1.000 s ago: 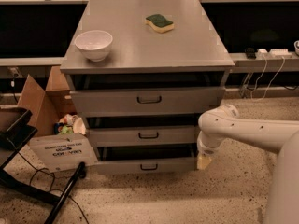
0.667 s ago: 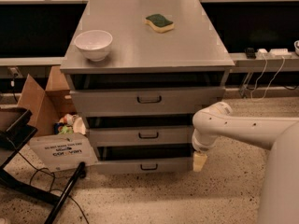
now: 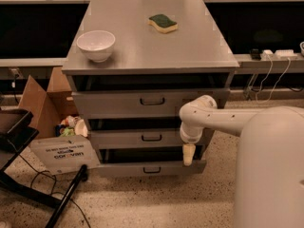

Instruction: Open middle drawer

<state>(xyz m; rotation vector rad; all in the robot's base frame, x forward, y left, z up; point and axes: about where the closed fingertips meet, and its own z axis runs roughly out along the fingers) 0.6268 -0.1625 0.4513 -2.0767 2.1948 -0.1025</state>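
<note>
Middle drawer [image 3: 121, 139] sits just below the frame's centre, second of three in the grey desk [image 3: 142, 56], with a dark gap above its low front. Its dark loop handle [image 3: 151, 137] is apart from the tool [image 3: 188, 154], which hangs tip-down at the drawer's right end, just above the lowest drawer [image 3: 123, 169] — wide or narrow, I cannot tell. White bowl [image 3: 96, 45] and green-yellow sponge [image 3: 163, 23] rest on the desk top — upper part of the frame.
</note>
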